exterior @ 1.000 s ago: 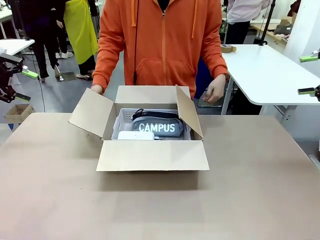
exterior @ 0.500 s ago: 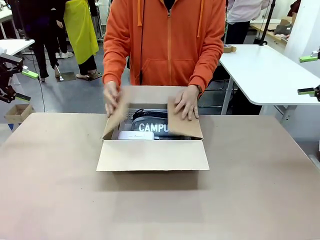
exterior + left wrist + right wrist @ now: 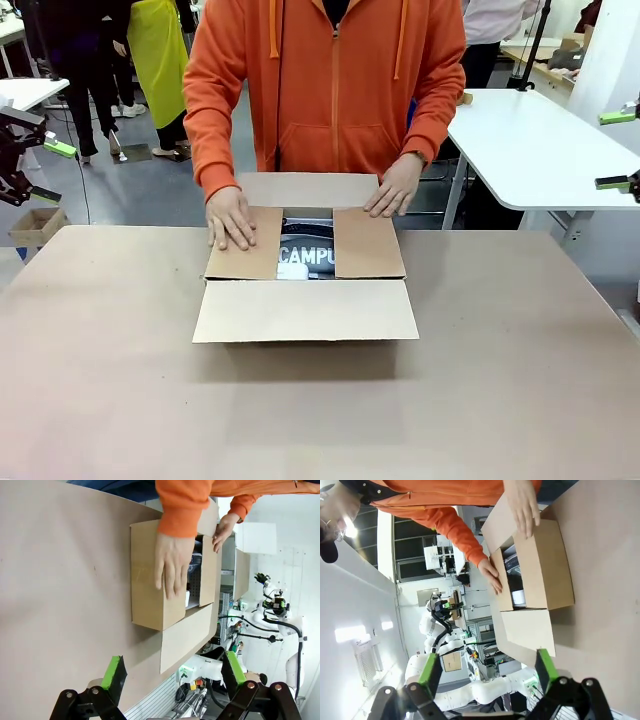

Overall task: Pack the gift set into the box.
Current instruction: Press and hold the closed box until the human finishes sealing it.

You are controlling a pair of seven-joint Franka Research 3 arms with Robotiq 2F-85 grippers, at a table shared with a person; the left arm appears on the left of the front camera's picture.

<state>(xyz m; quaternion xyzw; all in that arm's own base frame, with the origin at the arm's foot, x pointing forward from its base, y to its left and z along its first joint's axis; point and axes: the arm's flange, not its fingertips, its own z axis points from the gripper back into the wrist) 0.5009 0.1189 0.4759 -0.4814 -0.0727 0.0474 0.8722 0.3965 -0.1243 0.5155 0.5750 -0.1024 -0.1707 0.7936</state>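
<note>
The large brown box [image 3: 300, 310] stands mid-table, its near flap lying outward and its far flap raised. A person's hands [image 3: 231, 217] press the two side flaps flat over the opening. In the gap between them shows the grey "CAMPUS" pouch [image 3: 305, 255], with a sliver of the white pack [image 3: 292, 272] in front of it. In the left wrist view the perforated tray [image 3: 194, 582] and the white pack [image 3: 186, 598] peek from under the flaps. My left gripper [image 3: 52, 171] hangs open off the table's left side. My right gripper [image 3: 612, 150] hangs open at the right edge. Both are far from the box.
The person in an orange hoodie [image 3: 330, 80] stands at the far side, leaning over the box. A white table [image 3: 540, 150] stands behind on the right. A small brown carton [image 3: 35, 225] sits on the floor at the left. Bare tabletop [image 3: 320, 420] surrounds the box.
The person has swung both side flaps down over the contents and now holds them flat, covering most of the pouch, pack and tray. Neither gripper has moved.
</note>
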